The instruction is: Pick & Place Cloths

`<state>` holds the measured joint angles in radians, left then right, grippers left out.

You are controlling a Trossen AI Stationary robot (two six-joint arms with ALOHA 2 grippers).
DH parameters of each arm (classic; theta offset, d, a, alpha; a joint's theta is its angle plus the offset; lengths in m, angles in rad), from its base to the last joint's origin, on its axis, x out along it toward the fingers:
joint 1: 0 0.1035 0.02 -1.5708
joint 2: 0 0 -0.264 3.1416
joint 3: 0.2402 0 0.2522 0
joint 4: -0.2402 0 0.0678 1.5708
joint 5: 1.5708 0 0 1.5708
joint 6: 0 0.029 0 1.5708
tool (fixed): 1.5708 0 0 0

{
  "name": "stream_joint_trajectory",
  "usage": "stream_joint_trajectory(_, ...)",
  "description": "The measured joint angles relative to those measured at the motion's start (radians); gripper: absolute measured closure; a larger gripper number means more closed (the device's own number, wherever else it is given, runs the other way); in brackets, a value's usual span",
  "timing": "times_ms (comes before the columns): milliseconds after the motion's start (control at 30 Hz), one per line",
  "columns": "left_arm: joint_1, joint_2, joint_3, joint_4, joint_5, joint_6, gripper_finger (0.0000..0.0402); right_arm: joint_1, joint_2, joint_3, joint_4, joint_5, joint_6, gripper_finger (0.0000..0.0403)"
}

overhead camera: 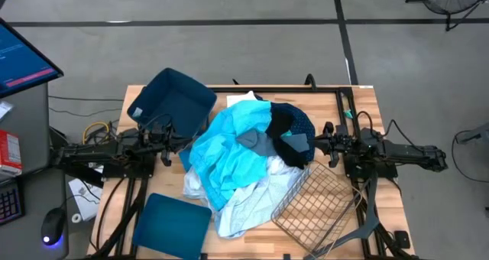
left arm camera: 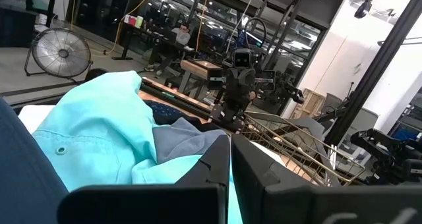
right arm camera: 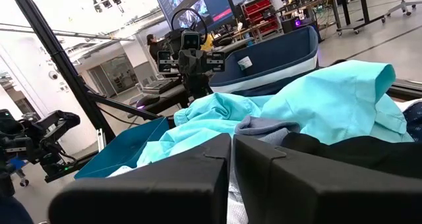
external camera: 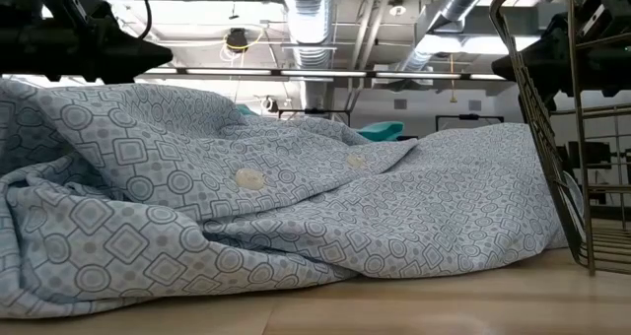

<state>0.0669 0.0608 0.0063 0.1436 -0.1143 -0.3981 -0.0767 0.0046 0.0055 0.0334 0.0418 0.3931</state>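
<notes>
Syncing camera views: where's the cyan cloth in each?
High: cyan cloth mid-table, atop the pile.
Low: only a sliver behind the patterned cloth.
Left wrist: ahead of the fingers.
Right wrist: likewise.
Shared landmark in all but right wrist: wire basket.

We see the cloths (overhead camera: 237,157) heaped mid-worktop (overhead camera: 382,214), between both arms; one bin (overhead camera: 174,99) behind-left, another (overhead camera: 172,222) front-left, the wire basket (overhead camera: 313,206) front-right.

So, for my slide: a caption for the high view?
Both shut grippers, left and right, flank the heaped cloths between bins and basket.
</notes>
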Motion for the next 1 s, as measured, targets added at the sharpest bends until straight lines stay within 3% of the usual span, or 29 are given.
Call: stream_joint_trajectory(1000,0.0,0.0,0.0,0.024,0.0,0.0,0.0401,0.0,0.0,0.0,0.0,0.0,0.0,0.0385)
